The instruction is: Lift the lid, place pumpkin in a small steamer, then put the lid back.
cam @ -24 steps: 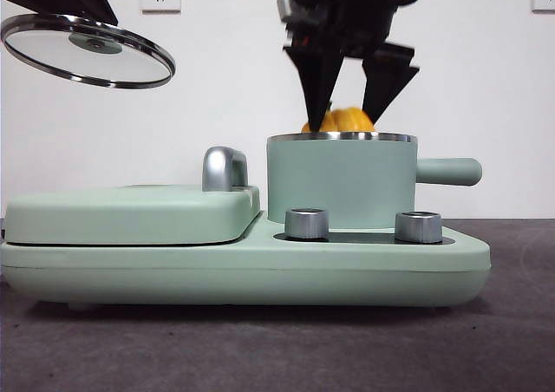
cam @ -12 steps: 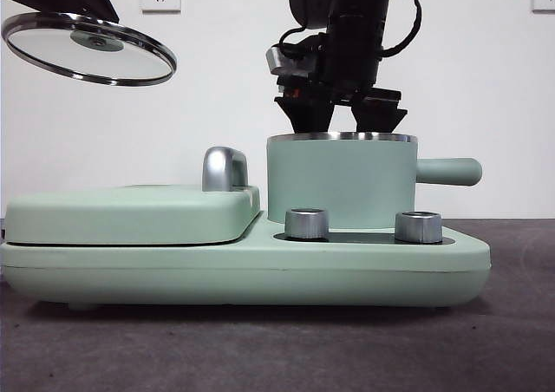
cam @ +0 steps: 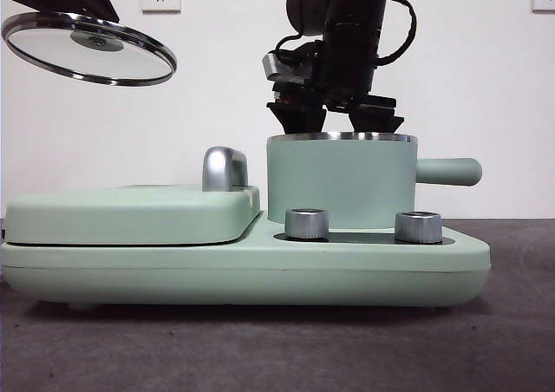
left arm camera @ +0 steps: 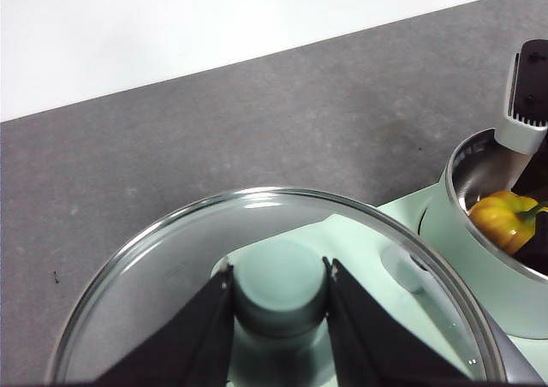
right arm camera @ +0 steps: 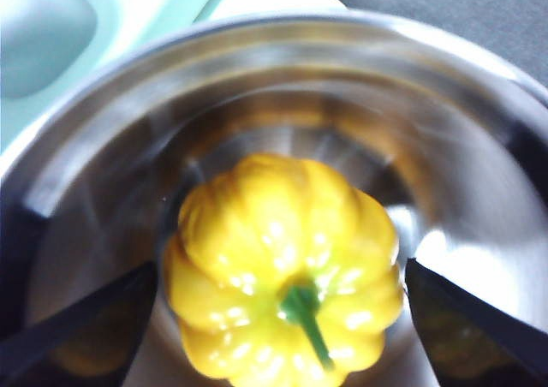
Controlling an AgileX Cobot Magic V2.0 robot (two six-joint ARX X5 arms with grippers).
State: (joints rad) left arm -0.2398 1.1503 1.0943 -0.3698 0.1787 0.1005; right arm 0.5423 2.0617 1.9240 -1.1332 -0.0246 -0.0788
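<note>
Looking into the pot through the right wrist camera, I see the right gripper (right arm camera: pixel 282 318) reaching down inside the small steamer (cam: pixel 341 179). Its two black jaws are spread wide, one on each side of the pumpkin (right arm camera: pixel 284 308), and there is a gap between each jaw and the yellow skin. So this gripper is open and holds nothing. The pumpkin sits inside the shiny steel pot, with its green stem pointing up toward the camera. In the front view the pumpkin is hidden by the pot wall, and the dark arm comes down from 12 o'clock into the pot.

My left gripper (left arm camera: pixel 281 297) is closed tight on the mint-green knob of the lid (left arm camera: pixel 282 284). One jaw presses on each side of the knob. In the front view the lid (cam: pixel 88 48) hangs high in the air at about 10 o'clock from the pot, well apart from it and tilted a little.

The small steamer stands on the wide green base (cam: pixel 243 266), behind two steel dials (cam: pixel 307 223). A flat green cover (cam: pixel 130 212) with a chrome handle (cam: pixel 224 168) lies at 9 o'clock from the pot.
</note>
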